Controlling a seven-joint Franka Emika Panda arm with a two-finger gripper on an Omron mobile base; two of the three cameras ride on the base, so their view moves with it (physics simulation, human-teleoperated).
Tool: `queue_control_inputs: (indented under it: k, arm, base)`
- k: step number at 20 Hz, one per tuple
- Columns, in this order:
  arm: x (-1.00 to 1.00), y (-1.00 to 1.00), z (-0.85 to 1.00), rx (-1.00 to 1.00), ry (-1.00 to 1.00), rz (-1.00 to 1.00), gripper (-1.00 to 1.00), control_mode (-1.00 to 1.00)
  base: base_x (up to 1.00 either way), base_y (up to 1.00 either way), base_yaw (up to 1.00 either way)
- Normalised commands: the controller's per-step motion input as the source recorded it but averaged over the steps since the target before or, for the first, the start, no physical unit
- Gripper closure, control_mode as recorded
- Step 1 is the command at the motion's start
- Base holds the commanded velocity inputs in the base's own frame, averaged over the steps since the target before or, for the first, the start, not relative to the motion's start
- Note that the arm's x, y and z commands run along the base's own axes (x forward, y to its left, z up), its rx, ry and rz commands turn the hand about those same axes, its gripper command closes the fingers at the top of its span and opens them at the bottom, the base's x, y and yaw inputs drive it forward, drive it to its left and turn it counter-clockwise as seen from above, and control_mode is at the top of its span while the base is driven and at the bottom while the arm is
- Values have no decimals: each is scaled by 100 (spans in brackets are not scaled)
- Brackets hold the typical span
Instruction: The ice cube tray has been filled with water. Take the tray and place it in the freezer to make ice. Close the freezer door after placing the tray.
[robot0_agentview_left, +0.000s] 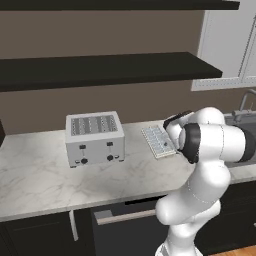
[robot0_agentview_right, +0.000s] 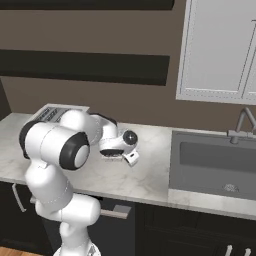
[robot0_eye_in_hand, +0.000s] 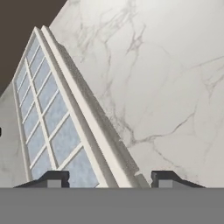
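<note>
The ice cube tray (robot0_agentview_left: 158, 140) lies flat on the marble counter (robot0_agentview_left: 45, 175), to the right of the toaster and just under my gripper. In the hand view the tray (robot0_eye_in_hand: 48, 118) runs diagonally, its pale grid of water-filled cells at left. My gripper (robot0_eye_in_hand: 109, 180) is right over the tray's near end and straddles its long rim. The left fingertip (robot0_eye_in_hand: 54, 178) is over a cell; the right one is over bare counter beyond the rim. The jaws stand apart, with gaps to the rim on both sides. The freezer and its door are out of view.
A boxy silver toaster (robot0_agentview_left: 95, 137) stands left of the tray. A sink (robot0_agentview_right: 215, 160) with a faucet (robot0_agentview_right: 245, 122) sits to the right. Dark wall shelves (robot0_agentview_left: 100, 70) and a white cabinet (robot0_agentview_right: 220, 50) hang above the counter.
</note>
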Motion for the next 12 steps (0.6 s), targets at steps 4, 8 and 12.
queue_control_inputs:
  k: [4, 8, 12]
  arm:
    - [-2, 0, 52, 0, 0, 7, 100, -100]
    - [-2, 0, 55, 0, 0, 5, 100, -100]
    - [0, 0, 57, 0, 0, 4, 100, -100]
  base:
    - [0, 0, 0]
    - [0, 0, 0]
    - [0, 0, 0]
